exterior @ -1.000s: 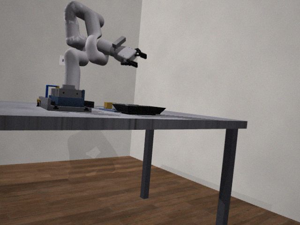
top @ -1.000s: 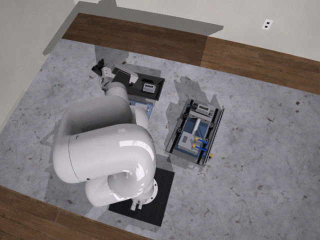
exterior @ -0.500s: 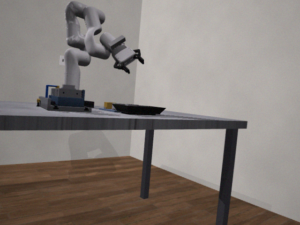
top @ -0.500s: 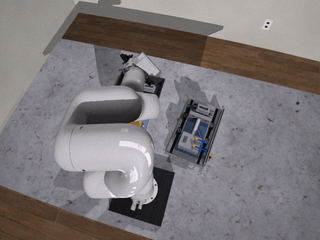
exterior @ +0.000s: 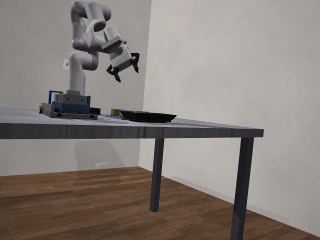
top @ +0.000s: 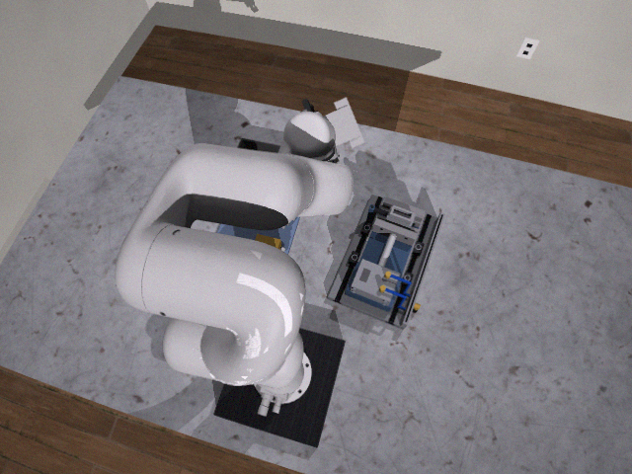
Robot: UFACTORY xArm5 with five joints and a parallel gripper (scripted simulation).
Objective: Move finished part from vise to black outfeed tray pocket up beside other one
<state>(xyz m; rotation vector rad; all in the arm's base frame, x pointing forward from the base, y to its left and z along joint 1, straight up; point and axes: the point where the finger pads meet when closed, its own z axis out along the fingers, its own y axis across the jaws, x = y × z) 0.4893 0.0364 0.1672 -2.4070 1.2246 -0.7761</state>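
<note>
High above the table [exterior: 180, 129], end effector [exterior: 124, 67] released and empty, finished part [top: 368, 279] in vise [top: 356, 239], well apart.

Top view: the white arm [top: 214, 265] covers nearly all of the black outfeed tray [top: 253, 144] — only a dark corner shows, contents unseen. The blue pad [top: 288, 235] and yellow block [top: 269, 240] peek out partly beneath it. The tool's fingers are hidden under the wrist here. Exterior view: the tray's [exterior: 147, 116] inside is hidden by its rim; the vise [exterior: 67, 106] is too small to make out a part — the desk [exterior: 129, 130] is cut off at left.
</note>
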